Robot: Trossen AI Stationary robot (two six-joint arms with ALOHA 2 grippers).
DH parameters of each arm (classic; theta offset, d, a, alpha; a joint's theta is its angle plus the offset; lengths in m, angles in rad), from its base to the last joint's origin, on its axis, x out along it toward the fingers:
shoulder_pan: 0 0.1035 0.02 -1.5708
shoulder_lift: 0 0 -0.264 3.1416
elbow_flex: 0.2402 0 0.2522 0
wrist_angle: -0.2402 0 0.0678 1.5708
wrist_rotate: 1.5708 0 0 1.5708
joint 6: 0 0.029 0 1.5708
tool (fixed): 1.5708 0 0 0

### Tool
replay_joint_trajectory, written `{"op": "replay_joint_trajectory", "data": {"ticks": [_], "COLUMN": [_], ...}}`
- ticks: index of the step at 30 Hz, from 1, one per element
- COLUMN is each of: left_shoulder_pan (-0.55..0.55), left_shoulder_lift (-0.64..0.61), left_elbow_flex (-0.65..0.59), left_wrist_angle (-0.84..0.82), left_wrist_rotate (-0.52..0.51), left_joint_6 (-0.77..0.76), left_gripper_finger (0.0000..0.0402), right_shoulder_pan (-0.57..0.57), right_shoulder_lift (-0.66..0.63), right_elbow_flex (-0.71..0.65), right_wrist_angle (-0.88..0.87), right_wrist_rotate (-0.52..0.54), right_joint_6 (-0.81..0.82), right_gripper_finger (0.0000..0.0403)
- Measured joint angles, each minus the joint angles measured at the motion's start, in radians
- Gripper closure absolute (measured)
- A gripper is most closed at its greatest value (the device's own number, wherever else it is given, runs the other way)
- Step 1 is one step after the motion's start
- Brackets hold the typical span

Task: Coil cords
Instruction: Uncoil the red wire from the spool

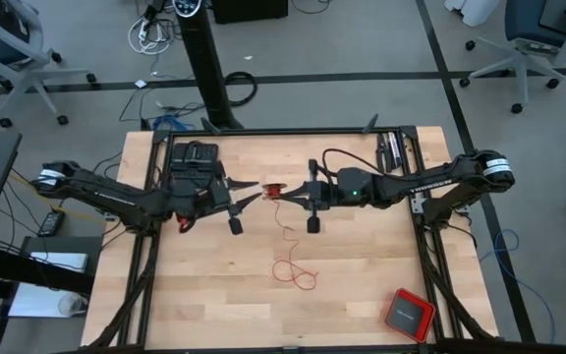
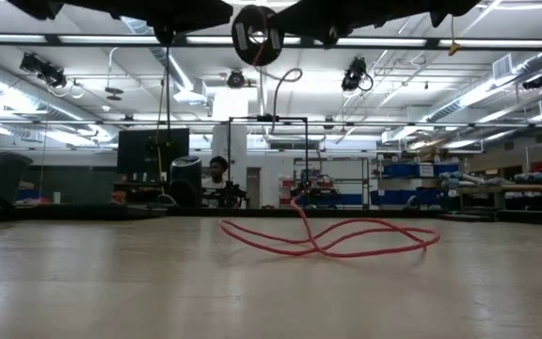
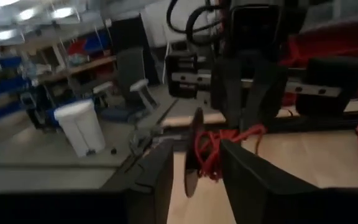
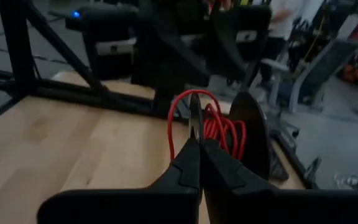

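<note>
The red cord is partly wound into a small tight coil (image 1: 272, 189) between thin black discs (image 4: 250, 137), held high above the table's middle. Its free length hangs down to loose loops (image 1: 293, 270) lying on the wood (image 2: 332, 240). My right gripper (image 4: 197, 144) comes level from the right and is shut at the coil. My left gripper (image 3: 194, 152) faces it from the left, open. Its two fingers stand on either side of the near disc (image 3: 193, 134) and show no touch. My right gripper pinches between its two fingertips a thin dark edge (image 4: 194, 115) at the coil's side, with a red loop (image 4: 174, 121) standing round it. The fingers come level from the table's right. The coil is lifted clear, and the cord below it hangs slack to the table.
A red square box with a dark top (image 1: 408, 314) lies near the table's near right corner. A black device (image 1: 195, 159) sits at the far left, and dark tools (image 1: 391, 152) lie at the far right. Bare wood (image 1: 214, 285) surrounds the loose loops.
</note>
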Motion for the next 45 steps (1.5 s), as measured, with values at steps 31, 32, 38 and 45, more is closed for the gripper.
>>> {"op": "replay_joint_trajectory", "data": {"ticks": [31,32,38,45], "left_shoulder_pan": [0.060,0.060,0.060,0.062], "left_shoulder_lift": [0.161,0.161,0.162,0.146], "left_elbow_flex": [0.123,0.123,0.123,0.122], "left_wrist_angle": [-0.147,-0.151,-0.159,-0.193], "left_wrist_rotate": [0.115,0.119,0.117,-0.038], "left_joint_6": [-0.128,-0.127,-0.125,-0.122], "left_gripper_finger": [0.0363,0.0381,0.0398,0.0400], "right_shoulder_pan": [0.003,0.003,0.003,0.004], "right_shoulder_lift": [0.000,0.000,0.000,-0.069], "right_elbow_flex": [-0.001,-0.001,0.000,0.000], "right_wrist_angle": [-0.080,-0.081,-0.068,-0.196], "right_wrist_rotate": [-0.090,-0.095,-0.098,-0.007], "right_joint_6": [0.032,0.031,0.032,0.121], "right_gripper_finger": [0.0396,0.0392,0.0365,0.0357]}}
